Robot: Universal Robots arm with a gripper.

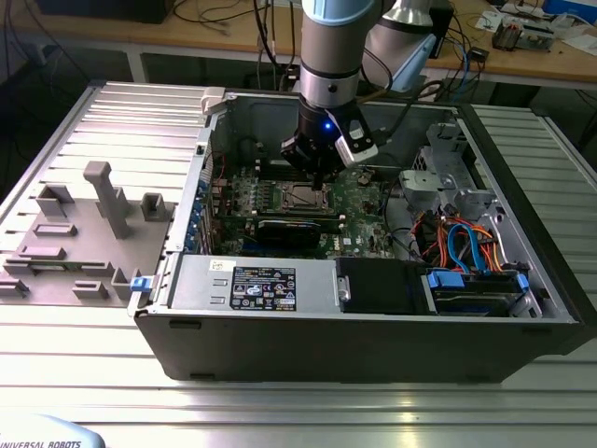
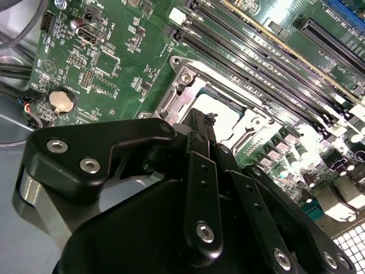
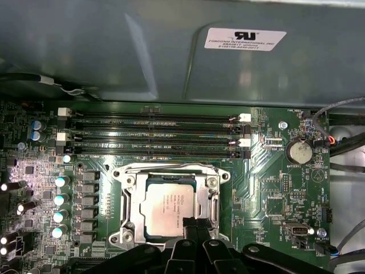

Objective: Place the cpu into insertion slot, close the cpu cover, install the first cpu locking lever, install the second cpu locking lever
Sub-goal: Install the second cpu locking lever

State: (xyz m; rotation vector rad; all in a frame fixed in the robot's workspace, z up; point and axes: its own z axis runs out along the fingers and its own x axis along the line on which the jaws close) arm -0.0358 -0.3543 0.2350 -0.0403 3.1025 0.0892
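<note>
- Hovering inside an open case [image 1: 373, 327], the gripper [image 1: 317, 173] hangs just above the slot [image 1: 300, 195].
- Jaws: fingers [image 3: 191, 228] together, tips beside the cpu's edge, clamped on nothing that shows.
- Cpu [image 3: 165, 206]: seated flat in the slot, silver top showing.
- Cover [image 3: 214, 200]: lying down around the cpu.
- Board [image 3: 274, 188]: green; memory slots [image 3: 154, 137] beside the slot.
- Surface: ribbed metal table [image 1: 84, 373]; grey fixture [image 1: 79, 233] at the exterior view's left.
- Room: wooden bench [image 1: 224, 33] with cables behind.
</note>
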